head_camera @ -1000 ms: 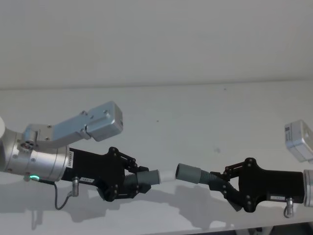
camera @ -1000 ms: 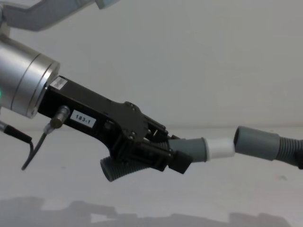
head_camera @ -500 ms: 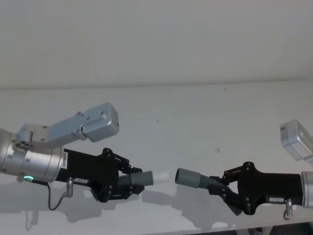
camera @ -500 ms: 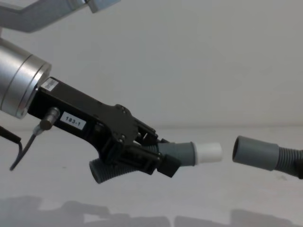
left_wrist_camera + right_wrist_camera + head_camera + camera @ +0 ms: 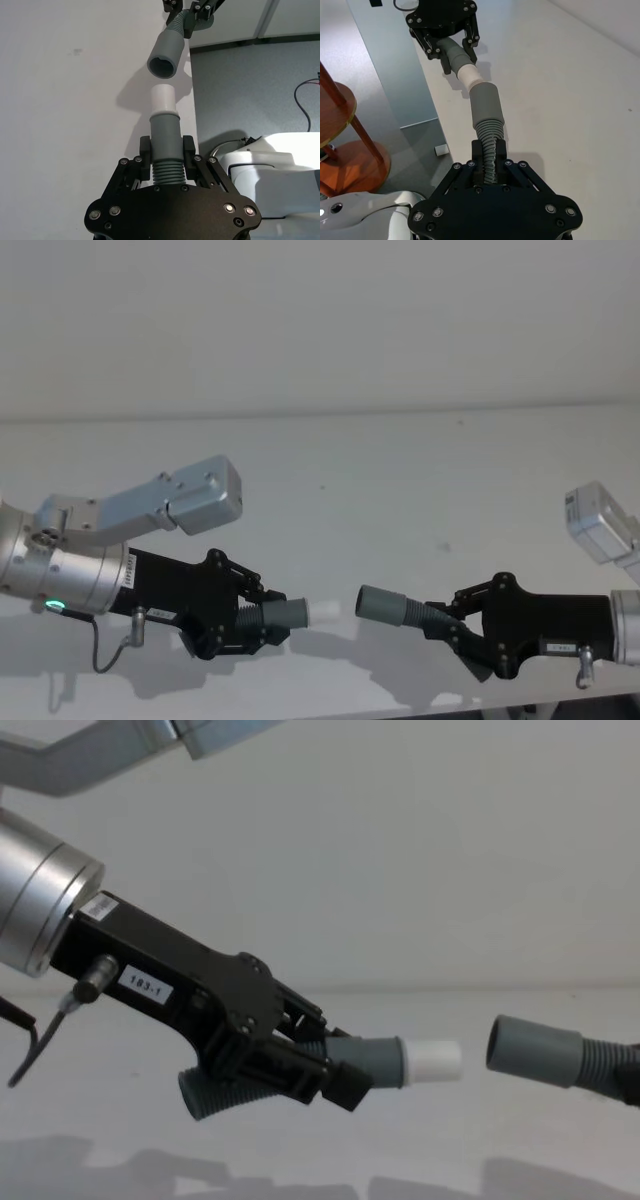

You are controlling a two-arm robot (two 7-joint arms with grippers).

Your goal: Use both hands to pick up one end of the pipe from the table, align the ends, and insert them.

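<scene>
Nearest the robot's body, low over the plain matte white table (image 5: 400, 470), both arms hold their pieces in the air, pointing toward each other. The left black flat-fingered gripper (image 5: 262, 618), on a silver cylindrical wrist with a green ring light (image 5: 62, 580), is pinched on the ribbed middle of the shorter dark-grey bent hose piece (image 5: 300, 1072); in the left wrist view its fingers (image 5: 186, 150) press against both sides of the ribbing, with the smooth cuff and the narrow white tip (image 5: 162, 99) standing out beyond them. The right black flat-fingered gripper (image 5: 448, 625) is likewise closed on the ribbed part of the longer dark-grey hose piece (image 5: 410, 609), whose wider smooth grey cuff (image 5: 532, 1052) faces the white tip. In the chest view a clear gap lies between the tip and the cuff's open mouth, so the two ends are near and roughly in line but not touching; the cuff sits slightly higher than the tip there. Each arm carries a grey boxy wrist camera (image 5: 205, 495) above its wrist. Farther off, the table's back edge meets a plain pale wall (image 5: 320, 320).
</scene>
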